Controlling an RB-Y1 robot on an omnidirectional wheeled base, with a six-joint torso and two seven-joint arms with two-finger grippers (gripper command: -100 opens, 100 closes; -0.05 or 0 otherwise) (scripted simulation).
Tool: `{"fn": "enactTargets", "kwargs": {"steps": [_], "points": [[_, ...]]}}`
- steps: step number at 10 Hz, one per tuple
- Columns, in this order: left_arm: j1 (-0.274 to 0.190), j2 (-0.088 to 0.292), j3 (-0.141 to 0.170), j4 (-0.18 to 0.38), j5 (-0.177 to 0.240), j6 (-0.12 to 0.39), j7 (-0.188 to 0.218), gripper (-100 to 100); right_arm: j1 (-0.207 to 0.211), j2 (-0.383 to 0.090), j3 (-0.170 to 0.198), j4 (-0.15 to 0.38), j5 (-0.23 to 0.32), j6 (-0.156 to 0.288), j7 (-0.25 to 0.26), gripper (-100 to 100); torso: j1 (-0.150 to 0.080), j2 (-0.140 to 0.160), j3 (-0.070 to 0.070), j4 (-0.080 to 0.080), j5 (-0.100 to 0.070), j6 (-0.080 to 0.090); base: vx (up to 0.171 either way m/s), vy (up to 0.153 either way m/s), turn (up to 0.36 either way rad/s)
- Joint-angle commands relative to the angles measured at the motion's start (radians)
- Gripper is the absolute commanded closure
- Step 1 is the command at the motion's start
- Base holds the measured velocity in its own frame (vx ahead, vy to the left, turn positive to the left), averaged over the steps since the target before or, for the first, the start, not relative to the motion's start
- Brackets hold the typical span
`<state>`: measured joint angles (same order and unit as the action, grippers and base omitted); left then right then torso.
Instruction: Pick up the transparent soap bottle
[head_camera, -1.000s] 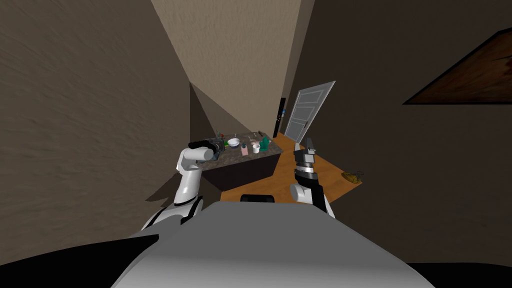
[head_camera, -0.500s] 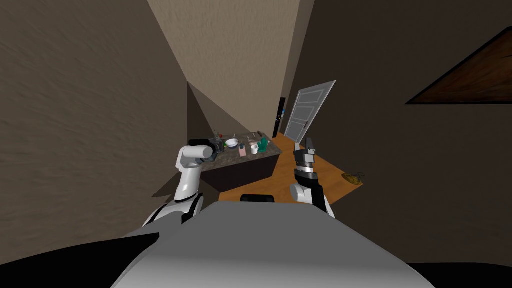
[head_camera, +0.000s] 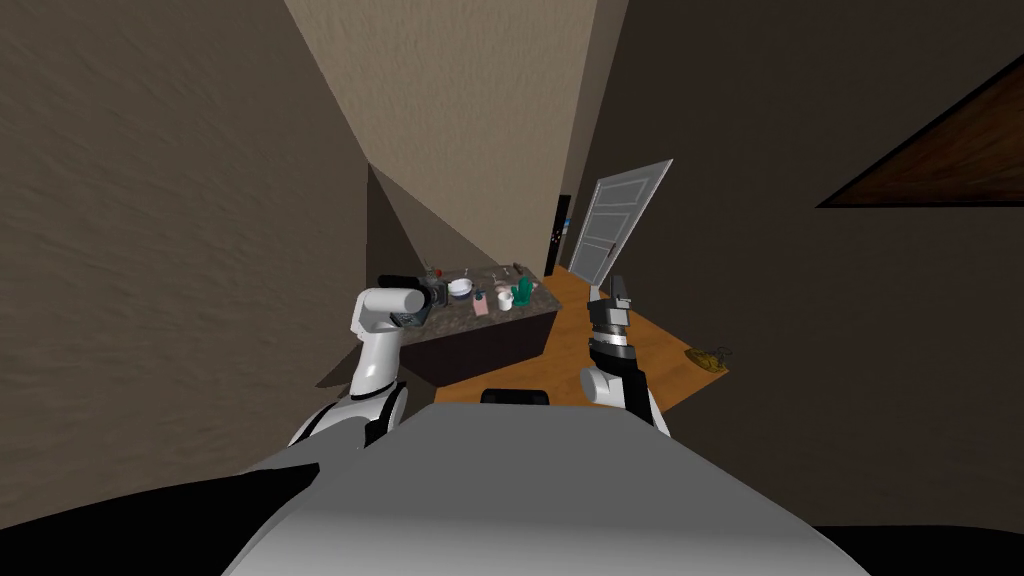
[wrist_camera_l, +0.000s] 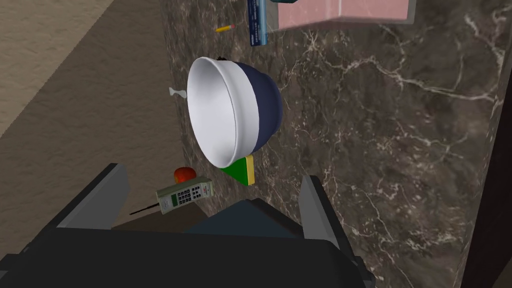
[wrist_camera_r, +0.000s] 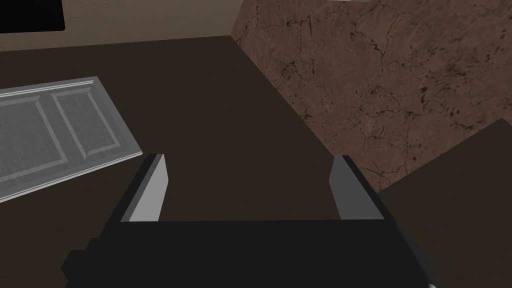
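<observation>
**Left arm.** The left gripper (wrist_camera_l: 214, 175) hangs over the dark marbled countertop (wrist_camera_l: 400, 150), just left of centre in the head view. Its two fingers (wrist_camera_l: 116, 192) are spread wide with nothing between them.

**Target.** The transparent soap bottle (head_camera: 481, 305) stands upright on the countertop, slightly left of the head view's centre. It lies between a bowl (wrist_camera_l: 230, 112) and a white mug (head_camera: 505, 300). Its clear walls enclose pink liquid, and a dark pump sits on top. In the left wrist view it is cut off by the frame edge. It lies beyond the bowl as seen from the gripper and is apart from both fingers.

**Objects near the left gripper.**
- The bowl is white inside and dark blue outside. It is directly ahead of the open fingers.
- A green and yellow sponge (wrist_camera_l: 242, 171) lies just beside the bowl, on the gripper's side.
- A handset phone (wrist_camera_l: 184, 195) with an aerial lies near the sponge.
- A small red round object (wrist_camera_l: 184, 174) lies just beside the phone.
- A blue tube (wrist_camera_l: 257, 22) and a yellow pencil (wrist_camera_l: 225, 28) lie beside the bottle.

**Other countertop item.** A green cactus-shaped figure (head_camera: 523, 291) stands just right of the mug.

**Right arm.** The right gripper (head_camera: 620, 290) is raised right of centre in the head view, over the wooden floor (head_camera: 660, 350) and well apart from the countertop. Its fingers are spread and hold nothing.
</observation>
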<state>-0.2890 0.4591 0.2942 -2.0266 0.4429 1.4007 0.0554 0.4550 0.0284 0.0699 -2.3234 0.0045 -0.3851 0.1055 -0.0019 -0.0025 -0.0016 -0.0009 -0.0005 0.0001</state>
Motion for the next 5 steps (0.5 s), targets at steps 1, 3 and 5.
{"fn": "enactTargets", "kwargs": {"steps": [1,3,5], "points": [[-0.022,0.009,0.006,0.008,0.005,0.050,-0.009,-100,0.000,0.000,0.000,0.000,0.000,0.000,0.000,0,0.000,0.000,0.000,0.000,0.000,0.000,0.050,-0.055,-0.003],[-0.040,0.016,0.011,0.016,0.009,0.106,-0.018,-100,0.000,0.000,0.000,0.000,0.000,0.000,0.000,0,-0.002,-0.001,-0.001,0.000,0.000,0.000,0.067,-0.072,0.004],[-0.057,0.022,0.016,0.023,0.012,0.165,-0.027,-100,0.000,0.000,0.000,0.000,0.000,0.000,0.000,0,-0.003,-0.002,-0.001,-0.001,-0.001,0.000,0.073,-0.080,0.000]]}}
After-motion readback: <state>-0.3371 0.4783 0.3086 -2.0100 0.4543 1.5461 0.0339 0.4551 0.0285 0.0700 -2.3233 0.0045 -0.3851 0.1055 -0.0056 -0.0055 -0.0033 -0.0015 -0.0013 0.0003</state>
